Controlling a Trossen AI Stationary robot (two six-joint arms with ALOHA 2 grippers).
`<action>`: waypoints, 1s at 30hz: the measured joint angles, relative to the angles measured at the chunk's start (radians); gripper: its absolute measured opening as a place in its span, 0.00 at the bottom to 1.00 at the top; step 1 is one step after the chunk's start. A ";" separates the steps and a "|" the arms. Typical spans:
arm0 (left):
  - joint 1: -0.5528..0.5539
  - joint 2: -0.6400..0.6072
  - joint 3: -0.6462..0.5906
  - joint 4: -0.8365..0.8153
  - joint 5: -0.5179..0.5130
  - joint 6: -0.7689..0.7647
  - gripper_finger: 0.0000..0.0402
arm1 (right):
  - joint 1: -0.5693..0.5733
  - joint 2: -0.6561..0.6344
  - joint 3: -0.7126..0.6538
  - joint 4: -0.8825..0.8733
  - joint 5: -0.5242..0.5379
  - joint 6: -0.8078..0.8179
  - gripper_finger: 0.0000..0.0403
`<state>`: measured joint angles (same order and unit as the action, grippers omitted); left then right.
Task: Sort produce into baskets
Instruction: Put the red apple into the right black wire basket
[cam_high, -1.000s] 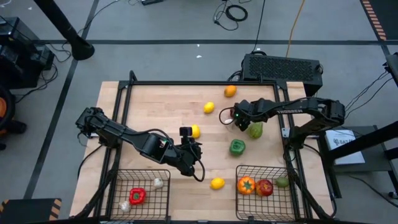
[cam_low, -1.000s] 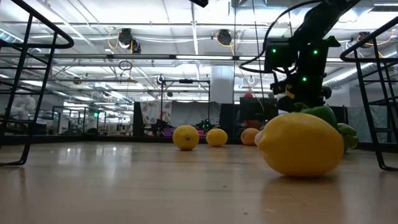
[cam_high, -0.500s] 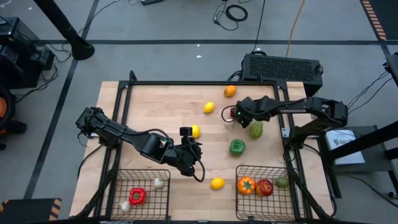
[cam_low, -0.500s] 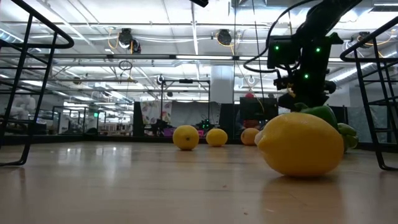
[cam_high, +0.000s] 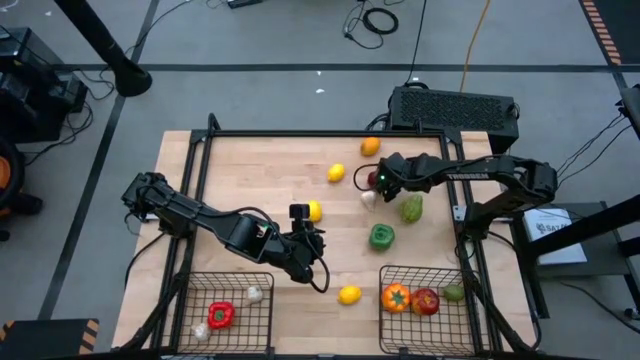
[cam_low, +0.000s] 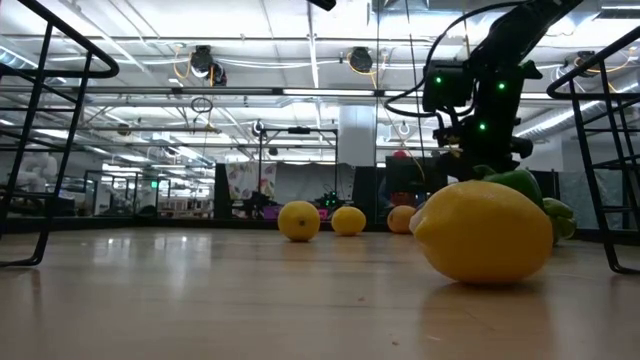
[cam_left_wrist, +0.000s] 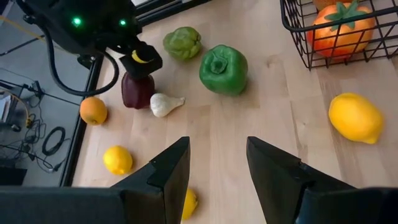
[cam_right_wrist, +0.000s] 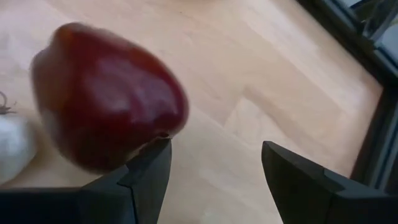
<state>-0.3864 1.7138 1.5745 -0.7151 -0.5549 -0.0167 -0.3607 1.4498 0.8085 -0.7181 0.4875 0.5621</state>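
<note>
Right gripper (cam_right_wrist: 214, 180) open beside, perhaps touching, dark-red pepper (cam_right_wrist: 106, 96)

Glossy dark red pepper-shaped toy (cam_right_wrist: 106, 96) on the pale wooden surface (cam_right_wrist: 261, 93), white garlic bulb (cam_right_wrist: 13, 144) touching its side, right hand (cam_right_wrist: 214, 168) with dark fingers (cam_right_wrist: 146, 171) spread, one finger against the pepper, black frame bar (cam_right_wrist: 367, 43) along the surface edge

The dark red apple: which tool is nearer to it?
Right. The right tool hovers open just over the dark red apple; the left tool waits open nearer the table's middle.
</note>
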 joint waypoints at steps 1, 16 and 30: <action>0.001 0.000 0.000 0.000 -0.009 0.004 0.41 | 0.000 0.000 0.000 0.000 -0.008 0.002 0.60; 0.067 0.000 0.000 0.000 -0.065 -0.027 0.41 | 0.055 0.000 0.000 0.012 -0.099 0.031 0.60; 0.086 0.002 -0.011 0.015 -0.077 -0.030 0.41 | 0.063 0.000 0.000 0.008 -0.104 0.028 0.60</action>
<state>-0.3004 1.7153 1.5635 -0.7006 -0.6323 -0.0463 -0.2973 1.4498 0.8085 -0.7101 0.3830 0.5903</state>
